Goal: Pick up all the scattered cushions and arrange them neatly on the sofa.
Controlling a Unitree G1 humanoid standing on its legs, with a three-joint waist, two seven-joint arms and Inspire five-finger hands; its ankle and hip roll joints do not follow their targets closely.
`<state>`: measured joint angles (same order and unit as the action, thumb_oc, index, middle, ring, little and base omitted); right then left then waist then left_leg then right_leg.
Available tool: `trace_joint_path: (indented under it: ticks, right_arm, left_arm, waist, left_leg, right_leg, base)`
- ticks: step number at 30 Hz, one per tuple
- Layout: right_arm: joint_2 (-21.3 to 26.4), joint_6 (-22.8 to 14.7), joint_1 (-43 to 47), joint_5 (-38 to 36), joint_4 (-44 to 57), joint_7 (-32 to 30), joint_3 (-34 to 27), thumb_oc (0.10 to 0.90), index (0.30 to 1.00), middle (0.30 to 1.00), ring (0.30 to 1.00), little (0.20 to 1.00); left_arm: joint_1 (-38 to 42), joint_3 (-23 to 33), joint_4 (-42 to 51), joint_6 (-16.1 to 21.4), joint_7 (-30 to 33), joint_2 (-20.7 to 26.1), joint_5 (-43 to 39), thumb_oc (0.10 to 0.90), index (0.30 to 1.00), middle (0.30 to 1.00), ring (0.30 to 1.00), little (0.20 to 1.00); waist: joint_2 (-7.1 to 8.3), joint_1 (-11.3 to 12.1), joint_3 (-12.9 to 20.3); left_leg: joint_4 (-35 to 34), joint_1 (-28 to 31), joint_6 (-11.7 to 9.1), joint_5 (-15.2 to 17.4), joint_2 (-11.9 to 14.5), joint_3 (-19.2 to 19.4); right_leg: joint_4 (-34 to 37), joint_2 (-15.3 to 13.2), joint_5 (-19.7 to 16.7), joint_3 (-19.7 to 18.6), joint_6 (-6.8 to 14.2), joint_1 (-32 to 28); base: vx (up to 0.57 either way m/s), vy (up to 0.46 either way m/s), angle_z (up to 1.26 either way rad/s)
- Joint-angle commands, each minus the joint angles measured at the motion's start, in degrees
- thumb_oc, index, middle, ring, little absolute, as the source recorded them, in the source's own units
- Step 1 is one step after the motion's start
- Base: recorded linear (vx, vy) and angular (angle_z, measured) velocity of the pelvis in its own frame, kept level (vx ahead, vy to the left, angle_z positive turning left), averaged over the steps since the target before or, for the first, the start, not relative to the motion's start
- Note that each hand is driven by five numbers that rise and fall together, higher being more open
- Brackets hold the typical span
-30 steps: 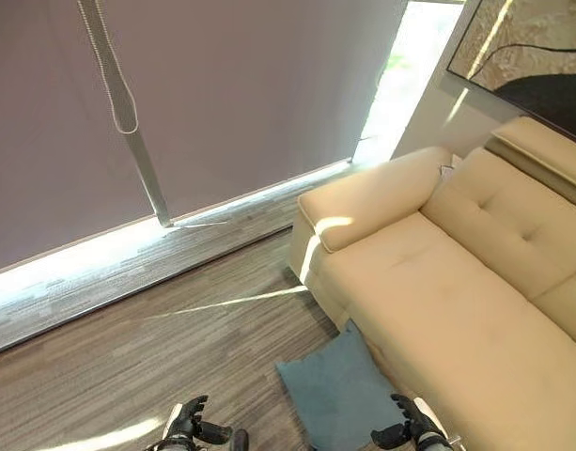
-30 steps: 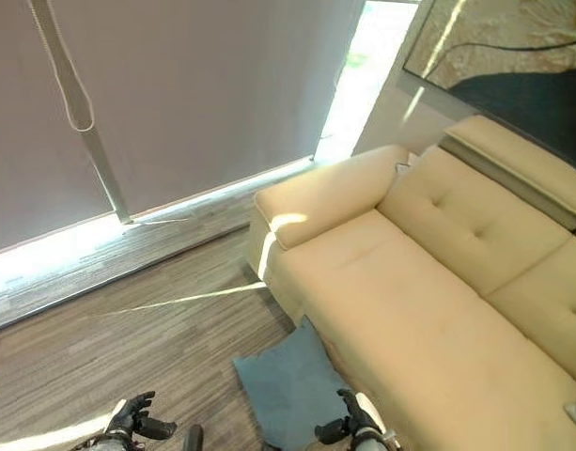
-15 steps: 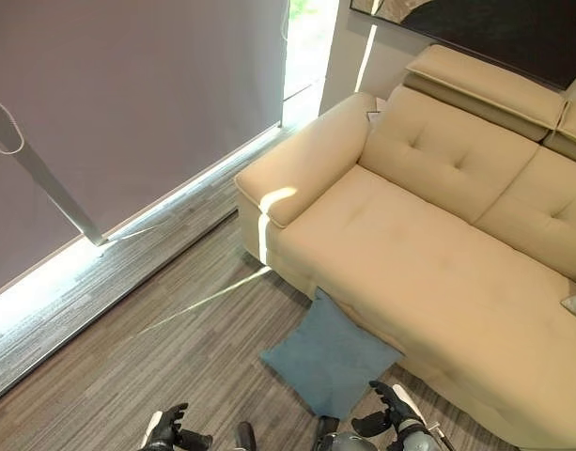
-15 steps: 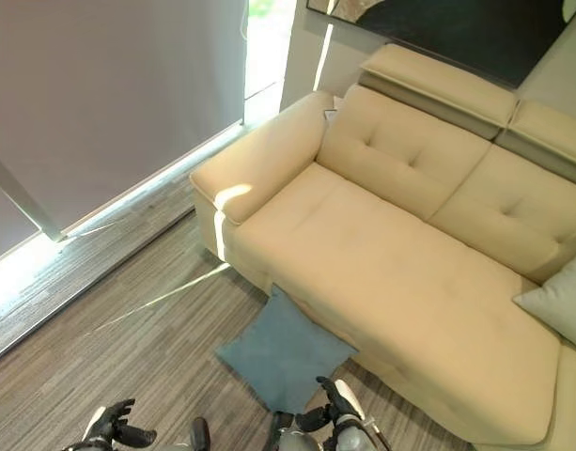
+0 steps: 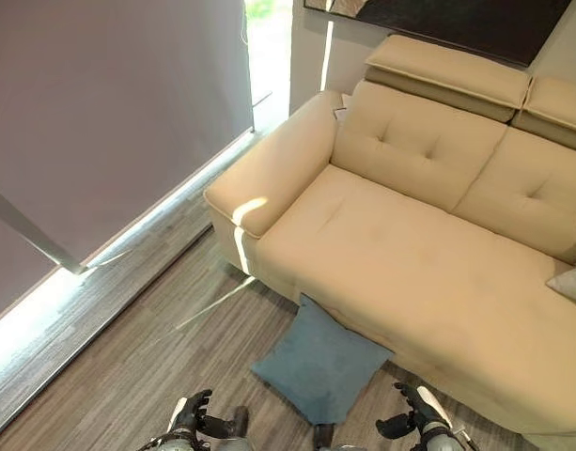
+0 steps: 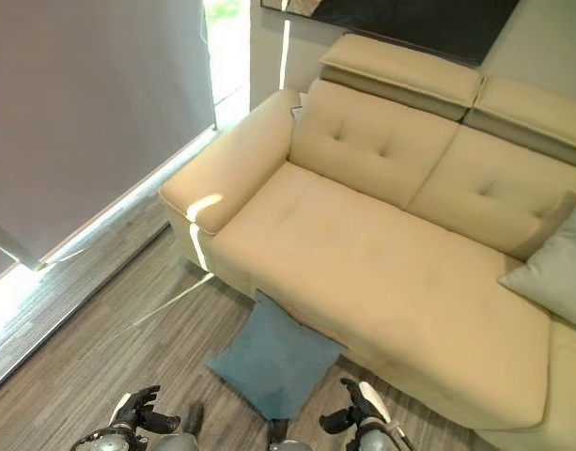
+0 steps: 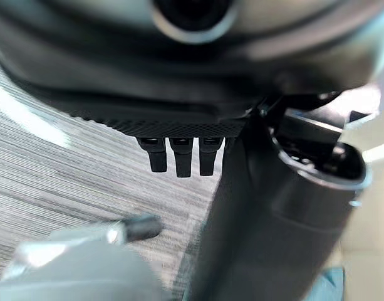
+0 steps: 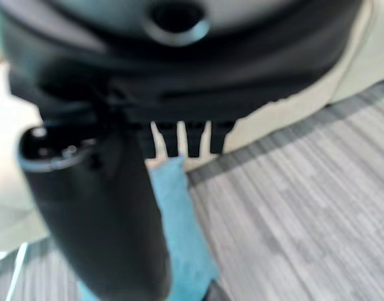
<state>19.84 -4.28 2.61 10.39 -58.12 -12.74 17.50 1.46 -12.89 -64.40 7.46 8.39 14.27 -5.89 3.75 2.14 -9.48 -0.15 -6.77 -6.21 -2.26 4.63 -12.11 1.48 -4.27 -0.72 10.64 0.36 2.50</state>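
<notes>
A blue cushion point(image 5: 320, 366) lies flat on the wood floor against the front of the beige sofa point(image 5: 428, 272). A pale grey cushion point(image 6: 555, 268) leans at the sofa's right end. My left hand point(image 5: 189, 418) hangs low over the floor, left of the blue cushion, fingers relaxed and holding nothing. My right hand point(image 5: 414, 423) hangs just right of the cushion's near corner, also open and apart from it. In the right wrist view the blue cushion point(image 8: 179, 232) shows past the straight fingers point(image 8: 179, 141). The left wrist view has its fingers point(image 7: 179, 157) over bare floor.
A grey roller blind point(image 5: 100, 113) covers the window on the left, with a bright strip of floor beneath it. The sofa's armrest point(image 5: 273, 169) is beside the window. A dark picture point(image 5: 438, 14) hangs above the sofa back.
The camera has swung right, bringing more of the sofa and the grey cushion into view. Both hands stay low and open; the blue cushion has not moved.
</notes>
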Motion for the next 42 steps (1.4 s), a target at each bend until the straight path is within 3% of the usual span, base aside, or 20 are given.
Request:
trace_joint_path:
  ticks: [1,4,10,11,12,13,15,16,19,20,25,33,37,39,42]
  right_arm:
    - [0.84,-1.20,1.60,-0.88,0.53,-1.96,-0.24,0.800,0.900,0.900,0.900,0.900]
    - [0.04,-0.78,1.71,-0.45,0.28,-1.63,0.27,0.800,0.900,0.900,0.900,0.900]
    - [-0.67,-0.16,2.37,-0.26,0.97,-1.48,0.60,0.800,0.900,0.900,0.900,0.900]
    - [-0.89,-0.08,3.13,-0.46,1.73,-1.65,0.75,0.800,0.900,0.900,0.900,0.900]
    - [-0.95,-0.28,3.56,-0.49,2.42,-1.75,0.91,0.800,0.900,0.900,0.900,0.900]
    - [-0.94,-0.28,3.56,-0.50,2.43,-1.74,0.91,0.800,0.900,0.900,0.900,0.900]
    - [-0.75,-0.69,3.67,-0.33,2.84,-2.01,0.89,0.800,0.900,0.900,0.900,0.900]
    - [-0.76,-0.69,3.66,-0.33,2.84,-2.01,0.89,0.800,0.900,0.900,0.900,0.900]
    - [-0.92,-0.65,3.36,-0.13,2.47,-2.03,1.00,0.800,0.900,0.900,0.900,0.900]
    - [-0.84,-0.61,3.41,-0.12,2.33,-2.16,0.98,0.800,0.900,0.900,0.900,0.900]
    - [0.12,-0.43,4.24,0.34,3.44,-2.70,1.28,0.800,0.900,0.900,0.900,0.900]
    - [1.74,-0.30,5.11,-0.96,4.73,-4.07,0.15,0.800,0.900,0.900,0.900,0.900]
    - [2.36,-0.63,7.70,-4.02,6.68,-5.84,-1.49,0.800,0.900,0.900,0.900,0.900]
    - [2.38,-0.84,10.65,-7.40,7.57,-7.60,-3.14,0.800,0.900,0.900,0.900,0.900]
    - [2.62,-0.89,12.65,-9.04,8.04,-9.02,-3.86,0.800,0.900,0.900,0.900,0.900]
  left_arm:
    - [0.03,0.07,2.13,2.12,1.04,1.75,-0.34,0.800,0.900,0.900,0.900,0.900]
    - [0.07,0.20,2.17,2.31,0.87,2.30,-0.05,0.800,0.900,0.900,0.900,0.900]
    - [0.17,0.97,2.28,2.36,1.26,3.19,0.02,0.800,0.900,0.900,0.900,0.900]
    - [0.40,1.35,2.27,2.43,1.46,3.90,-0.17,0.800,0.900,0.900,0.900,0.900]
    - [0.49,1.85,2.01,2.39,1.45,4.43,0.04,0.800,0.900,0.900,0.900,0.900]
    - [0.50,1.85,2.01,2.40,1.45,4.43,0.04,0.800,0.900,0.900,0.900,0.900]
    - [0.55,2.09,2.21,2.34,1.26,5.11,0.05,0.800,0.900,0.900,0.900,0.900]
    - [0.54,2.08,2.22,2.33,1.25,5.12,0.05,0.800,0.900,0.900,0.900,0.900]
    - [0.09,2.45,2.34,2.33,0.88,5.32,0.34,0.800,0.900,0.900,0.900,0.900]
    - [0.05,2.59,2.25,2.30,0.79,5.29,0.40,0.800,0.900,0.900,0.900,0.900]
    - [0.42,2.41,3.15,2.68,1.17,4.70,0.22,0.800,0.900,0.900,0.900,0.900]
    - [3.37,0.88,8.70,4.02,2.59,3.74,-3.23,0.800,0.900,0.900,0.900,0.900]
    - [7.12,0.02,12.74,5.33,4.74,4.24,-7.05,0.800,0.900,0.900,0.900,0.900]
    - [11.09,-0.35,14.97,6.38,6.42,4.83,-10.48,0.800,0.900,0.900,0.900,0.900]
    - [13.88,-0.84,16.37,7.18,7.48,5.07,-12.61,0.800,0.900,0.900,0.900,0.900]
  waist:
    - [1.18,-0.02,1.55]
    - [1.47,-0.03,1.50]
    - [1.64,0.46,0.78]
    - [1.44,0.57,-0.05]
    - [0.77,1.34,-0.43]
    - [0.77,1.30,-0.46]
    - [0.41,1.79,-0.54]
    - [0.42,1.75,-0.58]
    - [1.44,3.51,-0.08]
    - [1.67,3.64,0.06]
    - [1.83,3.58,-0.12]
    - [0.68,2.17,-3.00]
    - [-0.25,1.24,-6.96]
    - [-1.04,0.70,-9.69]
    - [-1.57,0.36,-10.76]
  left_leg:
    - [1.92,0.13,1.72,2.77,-1.64,3.61]
    - [2.83,1.45,3.38,4.31,-3.25,6.28]
    - [1.77,2.60,5.29,5.14,-4.50,9.79]
    - [0.83,2.62,5.86,4.74,-4.58,11.32]
    - [-0.28,2.58,6.13,4.21,-4.06,13.02]
    - [-0.32,2.63,6.13,4.20,-4.07,12.98]
    - [-0.94,2.29,6.49,3.41,-4.31,14.69]
    - [-0.93,2.34,6.49,3.42,-4.33,14.65]
    - [-1.96,2.70,5.84,3.68,-4.82,17.80]
    - [-1.94,2.58,5.75,3.66,-4.74,18.11]
    - [-2.55,1.65,5.42,3.06,-4.01,19.96]
    - [-2.77,-0.24,5.21,2.12,-4.10,19.00]
    - [-0.01,-5.22,5.26,1.83,-3.86,18.51]
    - [5.71,-12.15,5.38,2.25,-3.78,18.34]
    - [9.61,-16.00,4.92,4.21,-3.82,17.52]
  right_leg:
    - [-2.85,-0.69,3.87,-2.10,5.98,-3.01]
    - [-4.07,-2.68,2.67,-5.05,7.54,-1.74]
    - [-5.65,-4.91,-0.27,-6.85,10.01,1.59]
    - [-7.24,-5.73,-2.20,-6.10,11.00,4.20]
    - [-8.50,-6.73,-1.44,-1.45,10.49,4.50]
    - [-8.55,-6.76,-1.39,-1.42,10.49,4.47]
    - [-11.13,-6.57,0.69,4.61,9.03,3.30]
    - [-11.17,-6.60,0.74,4.65,9.04,3.23]
    - [-7.43,-7.09,1.46,12.07,8.88,0.47]
    - [-6.19,-7.21,1.24,12.89,9.01,0.05]
    - [-2.68,-7.39,-0.95,12.11,9.58,0.43]
    - [-2.28,-7.47,-1.33,11.02,9.24,2.83]
    - [-7.01,-8.37,-0.55,9.70,8.52,8.75]
    - [-12.80,-9.57,0.38,8.49,7.47,15.67]
    - [-16.54,-10.00,2.56,7.41,7.39,19.39]
  base:
    - [0.13,0.257,-0.52]
    - [0.11,0.315,-0.71]
    - [-0.01,0.184,-0.61]
    - [-0.14,0.211,-0.60]
    - [-0.13,0.210,-0.72]
    - [-0.07,0.148,-0.84]
    - [-0.05,0.126,-0.61]
    - [-0.08,0.101,-0.09]
    - [-0.05,-0.002,-0.12]
    - [-0.02,-0.048,-0.60]
    - [-0.05,-0.078,-0.39]
    - [-0.05,-0.049,-0.03]
    - [-0.15,-0.018,0.01]
    - [-0.19,-0.009,0.04]
    - [-0.08,-0.028,0.11]
